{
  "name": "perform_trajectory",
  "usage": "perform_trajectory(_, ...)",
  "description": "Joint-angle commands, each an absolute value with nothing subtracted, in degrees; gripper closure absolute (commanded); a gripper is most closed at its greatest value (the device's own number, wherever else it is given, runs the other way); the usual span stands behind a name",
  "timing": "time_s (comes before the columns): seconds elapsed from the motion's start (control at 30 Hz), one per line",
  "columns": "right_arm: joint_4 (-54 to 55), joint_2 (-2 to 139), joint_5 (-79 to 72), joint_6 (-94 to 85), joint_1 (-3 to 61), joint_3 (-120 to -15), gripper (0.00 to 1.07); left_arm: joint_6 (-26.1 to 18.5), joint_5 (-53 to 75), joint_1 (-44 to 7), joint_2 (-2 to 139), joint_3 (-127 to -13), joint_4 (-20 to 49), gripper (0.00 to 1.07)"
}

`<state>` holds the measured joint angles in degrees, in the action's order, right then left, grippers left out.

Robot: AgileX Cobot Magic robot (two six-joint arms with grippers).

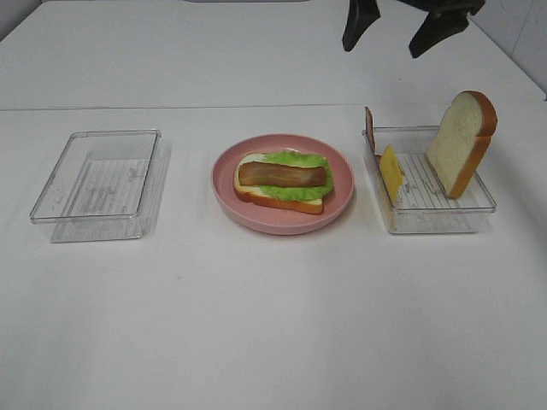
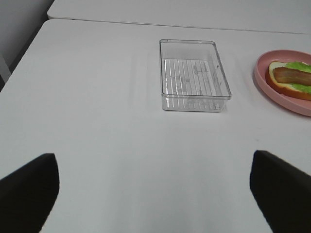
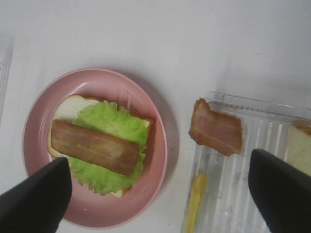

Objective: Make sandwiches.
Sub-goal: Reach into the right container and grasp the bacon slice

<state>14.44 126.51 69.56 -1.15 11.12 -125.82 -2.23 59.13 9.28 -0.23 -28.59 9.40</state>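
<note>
Seen from the high camera, a white counter (image 1: 273, 325) carries three things in a row. In the middle sits a round pink plate (image 1: 224, 184). The half-built sandwich lies on it: a white bread slice with orange-brown crust (image 1: 278, 202), a ruffled green lettuce leaf (image 1: 295, 159) over that, and a brown bacon strip (image 1: 282, 175) flat on top. To the left, well apart from the plate, stands a clear rectangular plastic tray (image 1: 102, 184). To the right, a second clear plastic tray (image 1: 427, 209) holds three things. A second white bread slice (image 1: 457, 137) stands upright, and a yellow cheese square (image 1: 391, 171) stands on edge by the wall nearest the plate. A second brown bacon strip (image 1: 369, 126) stands at the far corner on that side. The right pincer (image 1: 384, 44) hangs above and behind this tray, its dark fingers spread wide with nothing held.

In the left wrist view, the left pincer (image 2: 154, 184) hovers over the counter, fingers far apart with nothing between them. The first tray lies ahead, and the plate's edge shows to the right of it.

The right wrist view looks down between the wide fingers at the plate and its stack. The second bacon strip leans at the second tray's corner rim, and the cheese shows edge-on as a thin yellow line.
</note>
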Motion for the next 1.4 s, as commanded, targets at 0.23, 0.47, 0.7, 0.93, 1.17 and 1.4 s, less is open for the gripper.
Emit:
perform_trajectory(0.23,15.81,135.45,70.82,-0.69,11.06,-129.66,0.14,-2.06,59.19,9.51,-1.49,-28.53,9.85,0.07)
perform_trajectory(0.47,15.81,137.51,69.04,-0.69,11.00,-129.66,0.14,-2.06,59.19,9.51,-1.49,-28.53,9.85,0.07)
perform_trajectory(0.7,15.64,140.20,68.30,-0.80,11.00,-129.66,0.14,-2.06,59.19,9.51,-1.49,-28.53,9.85,0.07)
perform_trajectory(0.93,15.18,140.32,65.83,-0.80,11.00,-129.66,0.15,-2.06,59.19,9.51,-1.49,-28.53,9.85,0.07)
perform_trajectory(1.17,15.07,140.32,65.95,-0.80,11.00,-129.60,0.18,-2.06,59.19,9.51,-1.49,-28.53,9.85,0.07)
perform_trajectory(1.4,14.04,140.49,65.83,-0.74,11.00,-129.60,0.23,-2.06,59.19,9.51,-1.49,-28.53,9.85,0.07)
